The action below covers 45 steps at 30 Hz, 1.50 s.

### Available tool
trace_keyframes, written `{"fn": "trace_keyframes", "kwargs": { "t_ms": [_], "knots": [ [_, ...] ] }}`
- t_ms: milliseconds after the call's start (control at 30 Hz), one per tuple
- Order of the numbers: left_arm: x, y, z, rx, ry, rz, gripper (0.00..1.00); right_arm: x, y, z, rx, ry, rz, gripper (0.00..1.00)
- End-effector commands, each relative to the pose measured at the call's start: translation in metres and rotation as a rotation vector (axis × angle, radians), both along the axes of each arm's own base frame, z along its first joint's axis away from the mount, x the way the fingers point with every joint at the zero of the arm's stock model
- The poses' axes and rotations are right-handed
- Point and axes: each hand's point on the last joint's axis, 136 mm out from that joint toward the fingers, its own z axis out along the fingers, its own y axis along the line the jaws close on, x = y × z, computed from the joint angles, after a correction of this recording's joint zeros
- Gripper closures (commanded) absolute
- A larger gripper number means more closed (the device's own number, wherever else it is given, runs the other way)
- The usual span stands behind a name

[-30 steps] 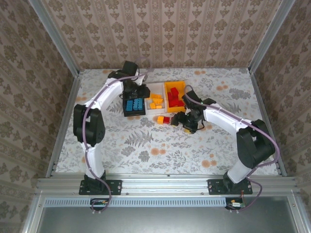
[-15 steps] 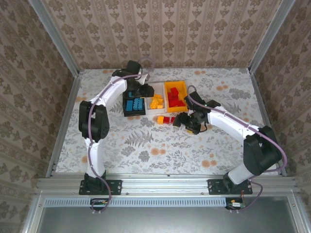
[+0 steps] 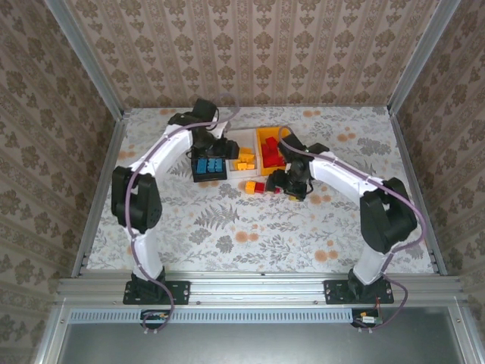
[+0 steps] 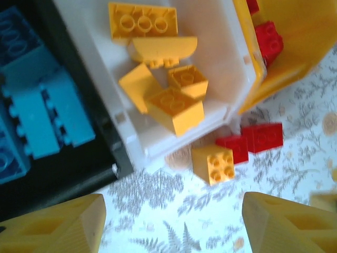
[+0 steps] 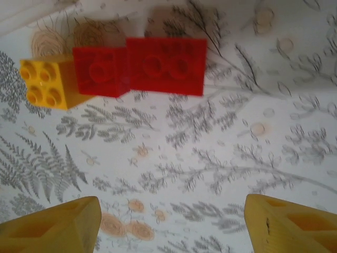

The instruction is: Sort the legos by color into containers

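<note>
My left pincer [image 4: 174,224] hung released, its fingers wide apart and empty, above the near edge of the bins. Furthest left, the black bin [image 4: 63,184] held the blue bricks [image 4: 42,126]. Joined to it, the white bin [image 4: 239,63] held the orange bricks [image 4: 174,108]. Next came the yellow bin [image 4: 300,31] with red bricks [image 4: 268,39] inside. On the surface [image 4: 158,211], just in front of the white and yellow bins, three lay loose in a row: an orange brick [image 5: 47,81], a small red brick [image 5: 100,71] and a larger red brick [image 5: 166,66], the two red ones touching. My right pincer [image 5: 174,224] hovered near them, likewise released and empty.
</note>
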Motion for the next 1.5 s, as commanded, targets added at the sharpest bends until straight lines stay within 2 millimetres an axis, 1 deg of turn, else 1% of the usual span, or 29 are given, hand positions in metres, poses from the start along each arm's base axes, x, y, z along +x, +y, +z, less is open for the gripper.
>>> {"fn": "trace_keyframes", "kwargs": {
  "t_ms": [0,167,400,667,800,867,1000,1067,1167,1333,1400,1467],
  "knots": [
    [-0.025,0.022,0.002,0.037,0.009,0.003,0.3,0.006,-0.003,-0.012,-0.065,0.037,0.061,0.27],
    [-0.051,0.046,-0.008,0.036,0.05,0.059,0.29,0.025,0.001,-0.026,-0.068,0.057,0.081,0.29],
    [-0.072,0.066,-0.007,0.048,0.054,0.094,0.29,0.037,0.003,-0.044,-0.08,0.086,0.091,0.31],
    [-0.082,0.078,-0.005,0.062,0.06,0.108,0.28,0.038,-0.002,-0.064,-0.101,0.121,0.086,0.36],
    [-0.082,0.079,-0.005,0.062,0.062,0.106,0.28,0.039,-0.006,-0.069,-0.112,0.12,0.072,0.46],
    [-0.081,0.078,-0.005,0.059,0.062,0.105,0.28,0.04,-0.008,-0.069,-0.115,0.116,0.064,0.5],
    [-0.078,0.076,-0.006,0.053,0.063,0.1,0.28,0.041,-0.011,-0.065,-0.114,0.102,0.059,0.56],
    [-0.077,0.076,-0.006,0.05,0.061,0.097,0.28,0.042,-0.012,-0.061,-0.113,0.095,0.059,0.57],
    [-0.074,0.074,-0.007,0.048,0.063,0.093,0.28,0.041,-0.015,-0.048,-0.11,0.076,0.054,0.57],
    [-0.071,0.07,-0.01,0.032,0.067,0.092,0.28,0.04,-0.022,-0.012,-0.078,0.014,0.02,0.57],
    [-0.069,0.069,-0.012,0.026,0.067,0.098,0.28,0.043,-0.023,0.004,-0.055,-0.019,-0.002,0.57],
    [-0.067,0.068,-0.013,0.017,0.059,0.102,0.28,0.049,-0.023,0.016,-0.027,-0.042,-0.024,0.57]
  ]
}}
